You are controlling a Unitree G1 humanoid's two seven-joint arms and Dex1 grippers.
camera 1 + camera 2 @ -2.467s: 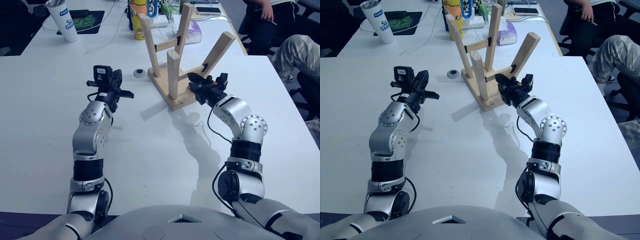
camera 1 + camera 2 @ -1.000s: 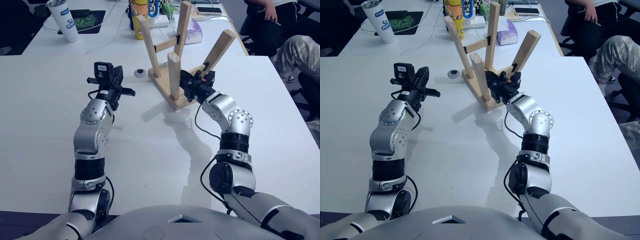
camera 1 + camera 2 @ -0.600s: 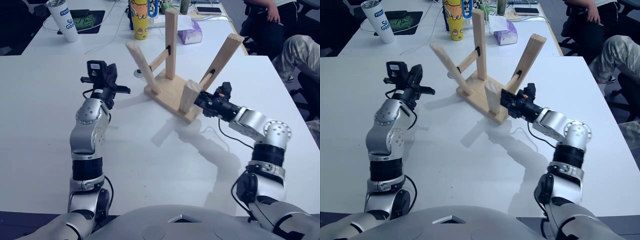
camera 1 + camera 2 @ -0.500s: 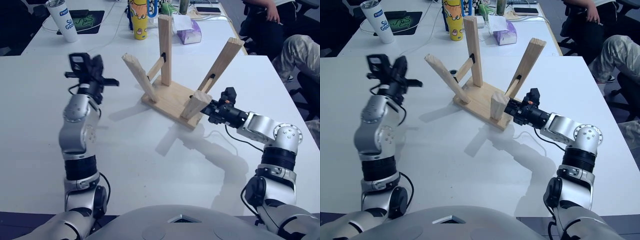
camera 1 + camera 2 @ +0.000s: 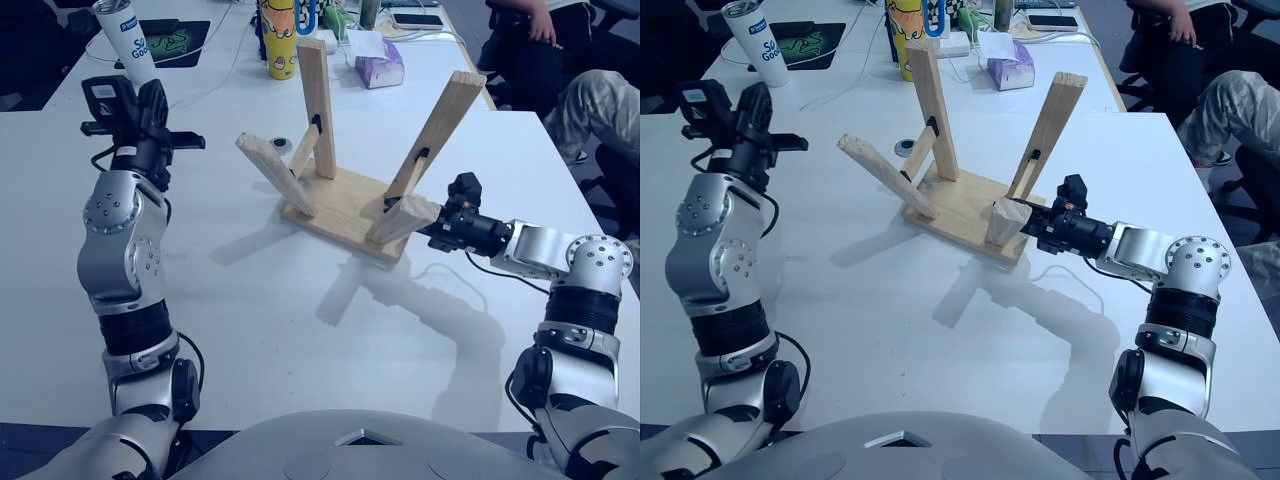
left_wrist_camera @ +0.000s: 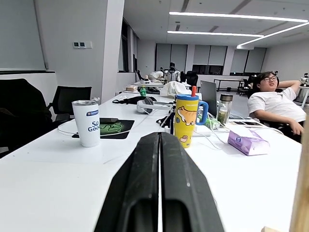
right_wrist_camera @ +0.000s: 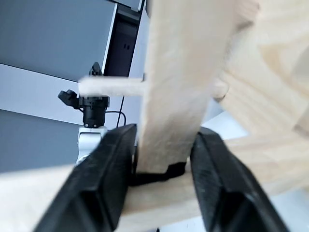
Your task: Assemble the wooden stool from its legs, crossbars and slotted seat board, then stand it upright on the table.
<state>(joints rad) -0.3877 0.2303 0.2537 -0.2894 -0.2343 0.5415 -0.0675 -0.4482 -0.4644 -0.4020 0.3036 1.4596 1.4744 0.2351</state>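
The bench (image 5: 300, 330) carries the stool (image 5: 318, 110) just past centre, toward one o'clock; it looks fully assembled, though the joints are hard to judge, and rests inverted on its seat board (image 5: 345, 208), legs skyward; turning it upright remains; the right pincer (image 5: 430, 223) has its fingers around the crossbar between the two right-hand legs; the left pincer (image 6: 160, 145), closed on nothing, hangs at ten o'clock.
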